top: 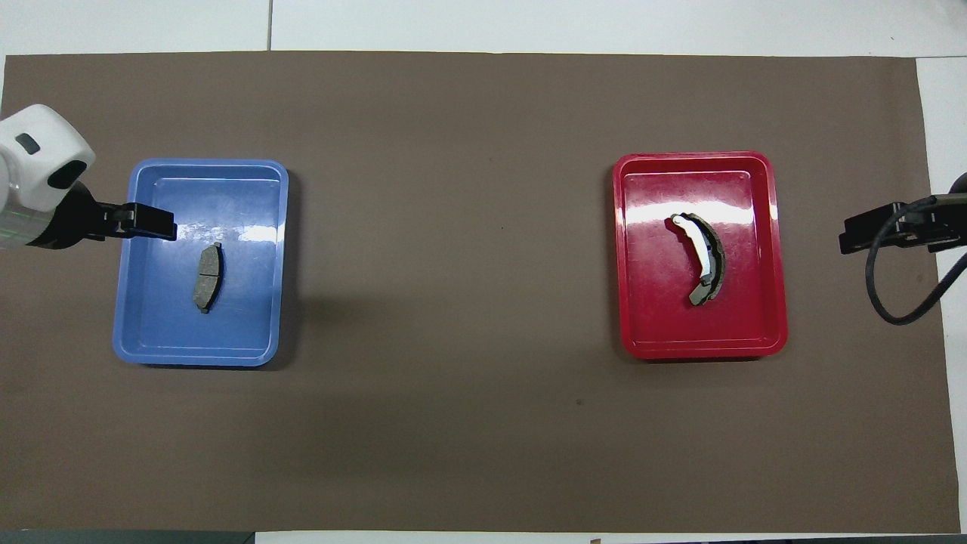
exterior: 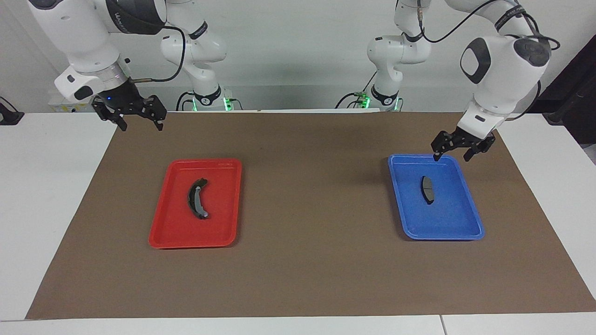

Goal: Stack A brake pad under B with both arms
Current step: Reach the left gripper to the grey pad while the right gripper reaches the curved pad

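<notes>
The short dark pad A (exterior: 427, 189) lies in the blue tray (exterior: 437, 235); it also shows in the overhead view (top: 208, 278). The long crescent pad B (exterior: 197, 199) with its grey strip lies in the red tray (exterior: 191, 243), and shows in the overhead view (top: 702, 258) too. My left gripper (exterior: 450, 157) is open and empty. It hangs above the blue tray's rim toward the left arm's end of the table (top: 155, 224), apart from pad A. My right gripper (exterior: 139, 124) is open and empty, and waits over the mat's edge at the right arm's end (top: 857, 240).
A brown mat (exterior: 307, 209) covers the table, with white table top showing at both ends. The blue tray (top: 196, 357) and the red tray (top: 702, 349) stand well apart on it, with bare mat between them.
</notes>
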